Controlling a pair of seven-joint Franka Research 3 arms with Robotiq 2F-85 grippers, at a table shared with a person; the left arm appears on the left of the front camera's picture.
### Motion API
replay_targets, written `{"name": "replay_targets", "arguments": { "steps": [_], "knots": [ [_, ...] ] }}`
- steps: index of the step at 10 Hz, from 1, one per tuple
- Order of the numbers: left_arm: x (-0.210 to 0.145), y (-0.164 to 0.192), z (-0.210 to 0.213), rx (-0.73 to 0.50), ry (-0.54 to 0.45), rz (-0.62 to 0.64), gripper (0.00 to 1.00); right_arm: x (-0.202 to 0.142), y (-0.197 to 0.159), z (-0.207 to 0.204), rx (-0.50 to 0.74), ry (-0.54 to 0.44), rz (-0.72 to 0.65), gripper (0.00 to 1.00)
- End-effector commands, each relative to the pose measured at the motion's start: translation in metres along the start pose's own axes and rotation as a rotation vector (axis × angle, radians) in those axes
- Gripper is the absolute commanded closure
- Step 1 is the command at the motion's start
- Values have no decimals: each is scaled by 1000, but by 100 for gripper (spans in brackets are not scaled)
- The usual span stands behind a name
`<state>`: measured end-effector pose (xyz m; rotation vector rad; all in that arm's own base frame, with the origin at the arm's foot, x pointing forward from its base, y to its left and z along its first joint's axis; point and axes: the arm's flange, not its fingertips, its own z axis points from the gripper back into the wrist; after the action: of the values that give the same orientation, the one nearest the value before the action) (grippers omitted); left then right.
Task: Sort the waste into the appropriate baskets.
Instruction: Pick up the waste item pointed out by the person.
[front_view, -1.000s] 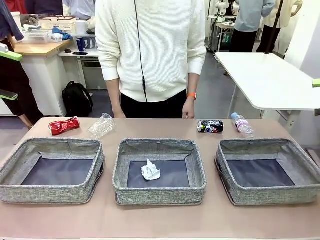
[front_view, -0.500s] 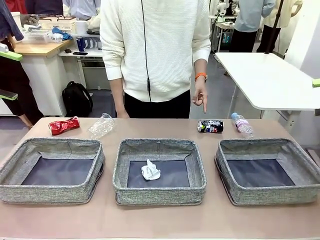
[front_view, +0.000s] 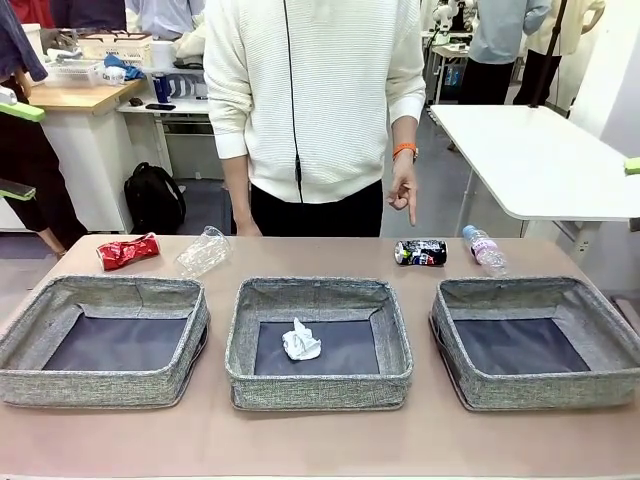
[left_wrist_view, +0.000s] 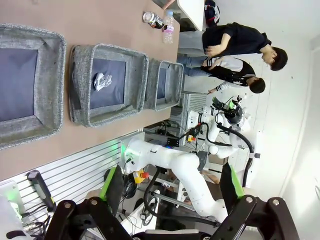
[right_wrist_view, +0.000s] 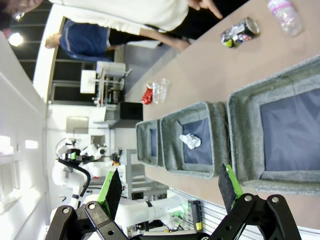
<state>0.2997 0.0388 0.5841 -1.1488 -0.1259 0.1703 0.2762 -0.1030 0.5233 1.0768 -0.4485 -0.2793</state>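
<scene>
a: what's the waste made of?
b: i see a crumpled white paper ball (front_view: 301, 341) on the dark flat bottom of the middle basket (front_view: 318, 378), which is grey woven fabric. past the baskets on the tabletop (front_view: 320, 440) lie a crushed red can (front_view: 128, 251), a crinkled clear plastic container (front_view: 204, 251), a dark multicoloured can (front_view: 420, 253) and a pink-labelled clear bottle (front_view: 485, 249)
a: any print?
b: too small to read
a: jaws?
b: left jaws and right jaws are both spread wide, grasping nothing, well apart from all the waste. a person's hand (front_view: 403, 192) points one finger down above the dark can
</scene>
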Motion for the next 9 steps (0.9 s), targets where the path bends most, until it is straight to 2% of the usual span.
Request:
{"name": "replay_targets", "arguments": {
  "steps": [1,2,3,4,5,6,7,8,9],
  "knots": [
    [-1,-1,-1,-22,2,-12,0,3,10,-20,-148,14,354,0],
    [-1,-1,-1,-22,2,-12,0,9,23,-49,-363,-11,762,0],
    [-1,-1,-1,-22,2,-12,0,23,39,-77,-468,-77,1011,0],
    [-1,-1,-1,-22,2,-12,0,40,52,-114,-584,-89,1186,0],
    [-1,-1,-1,-22,2,-12,0,48,60,-150,-551,-39,1343,0],
    [-1,-1,-1,-22,2,-12,0,54,62,-185,-583,-20,1476,0],
    [-1,-1,-1,-22,2,-12,0,43,66,-205,-598,-41,1610,0],
    [-1,-1,-1,-22,2,-12,0,25,70,-200,-611,-61,1654,0],
    [-1,-1,-1,-22,2,-12,0,27,83,-196,-436,213,1046,0]
  ]
}}
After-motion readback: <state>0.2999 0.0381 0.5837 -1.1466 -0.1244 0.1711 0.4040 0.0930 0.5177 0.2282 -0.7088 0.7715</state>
